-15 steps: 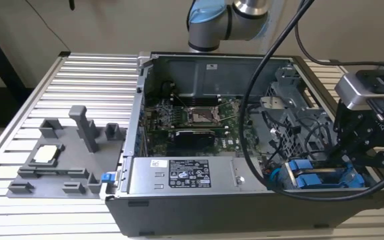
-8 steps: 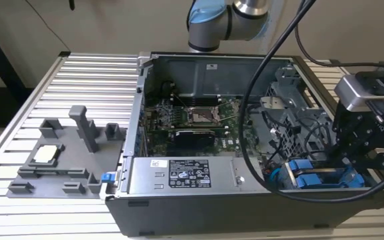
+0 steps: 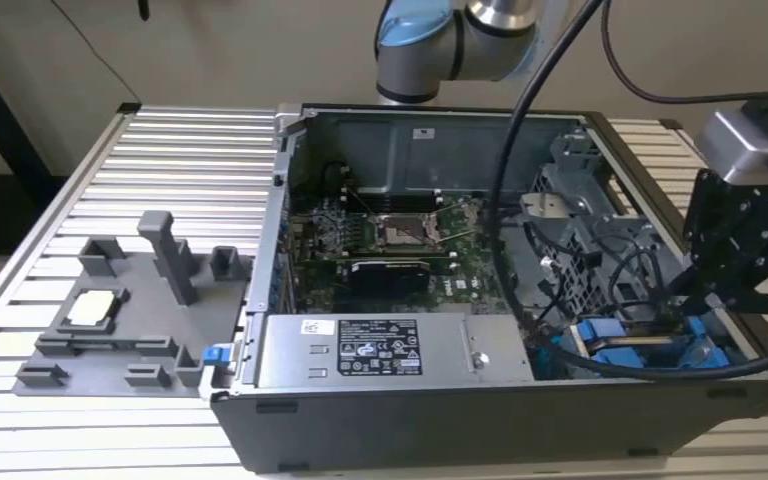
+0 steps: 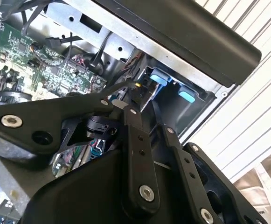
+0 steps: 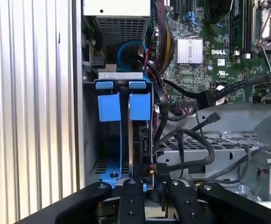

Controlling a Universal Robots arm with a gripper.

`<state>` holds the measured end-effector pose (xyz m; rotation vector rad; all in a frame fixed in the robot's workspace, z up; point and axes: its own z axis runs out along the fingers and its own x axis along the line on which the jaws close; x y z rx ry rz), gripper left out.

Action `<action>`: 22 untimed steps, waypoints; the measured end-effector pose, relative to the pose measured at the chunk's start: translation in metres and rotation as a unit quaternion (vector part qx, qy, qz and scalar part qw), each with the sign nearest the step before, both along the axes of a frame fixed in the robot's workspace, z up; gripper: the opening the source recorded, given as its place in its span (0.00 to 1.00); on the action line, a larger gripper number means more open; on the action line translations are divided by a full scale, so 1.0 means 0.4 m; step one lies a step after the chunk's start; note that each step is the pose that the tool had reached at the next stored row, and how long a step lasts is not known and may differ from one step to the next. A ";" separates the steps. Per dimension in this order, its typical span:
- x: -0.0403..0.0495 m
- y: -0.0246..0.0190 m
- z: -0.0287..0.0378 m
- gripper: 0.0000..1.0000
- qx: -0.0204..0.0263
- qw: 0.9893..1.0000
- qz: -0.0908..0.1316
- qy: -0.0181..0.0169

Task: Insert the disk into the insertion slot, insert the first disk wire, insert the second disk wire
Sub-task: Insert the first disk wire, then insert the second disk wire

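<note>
The disk (image 5: 126, 105), in its bright blue carrier, stands on edge inside the insertion slot (image 5: 102, 164), a bay in the corner of the open computer case. In the exterior view the disk (image 3: 624, 345) lies at the case's near corner on the exterior view's right. My gripper (image 5: 154, 186) hangs right behind the disk's rear edge, close to a black plug (image 5: 143, 140) there. A looping black wire (image 5: 205, 156) runs up to the gripper. Another black wire ends in a loose connector (image 5: 213, 116) over the drive cage. In the second wrist view my gripper (image 4: 142, 107) points at the blue tabs (image 4: 158, 77).
A grey power-supply box (image 3: 357, 350) with a label lies along the case's near wall, next to the motherboard (image 3: 398, 240). My arm's thick black cable (image 3: 531, 150) crosses above the case. A grey fixture (image 3: 117, 320) with small parts rests on the slatted table at the exterior view's left.
</note>
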<state>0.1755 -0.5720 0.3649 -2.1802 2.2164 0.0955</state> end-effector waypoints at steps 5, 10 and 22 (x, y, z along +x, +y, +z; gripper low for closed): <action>0.000 0.000 0.044 0.27 0.000 1.000 0.000 0.000; 0.000 0.000 0.063 0.27 0.000 1.000 0.000 0.000; 0.000 0.027 0.064 0.27 0.000 1.000 0.000 0.000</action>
